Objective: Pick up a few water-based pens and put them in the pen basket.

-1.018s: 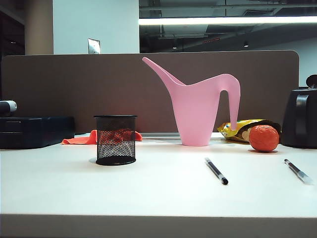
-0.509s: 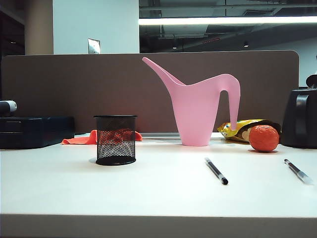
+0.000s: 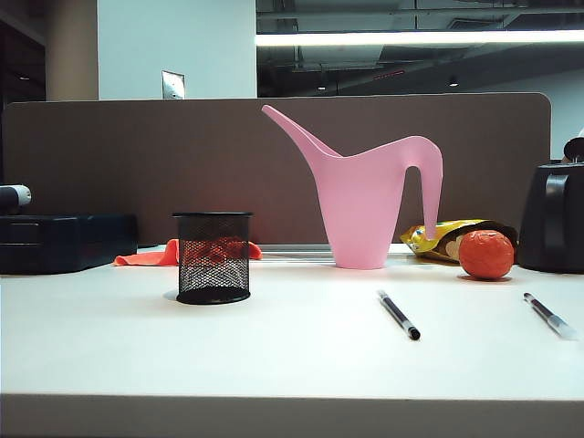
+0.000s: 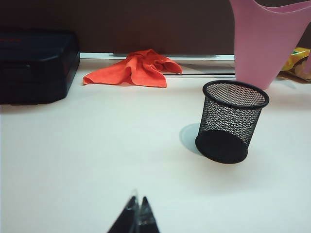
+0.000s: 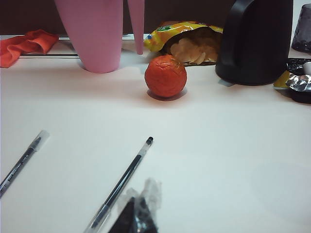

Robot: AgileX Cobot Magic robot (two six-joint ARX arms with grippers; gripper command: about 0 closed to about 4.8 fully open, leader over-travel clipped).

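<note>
Two water-based pens lie flat on the white bench [image 3: 292, 365]: the black-capped pen [image 3: 399, 315] right of centre, the clear-capped pen [image 3: 548, 316] near the right edge. Pen basket [image 3: 213, 257] stands upright to the left, empty (pink watering can [image 3: 365, 196] behind). Left pincer [image 4: 137, 218] clenched, held well above bare bench. Right pincer [image 5: 138, 213] clenched, empty, tips well above the bench.
</note>
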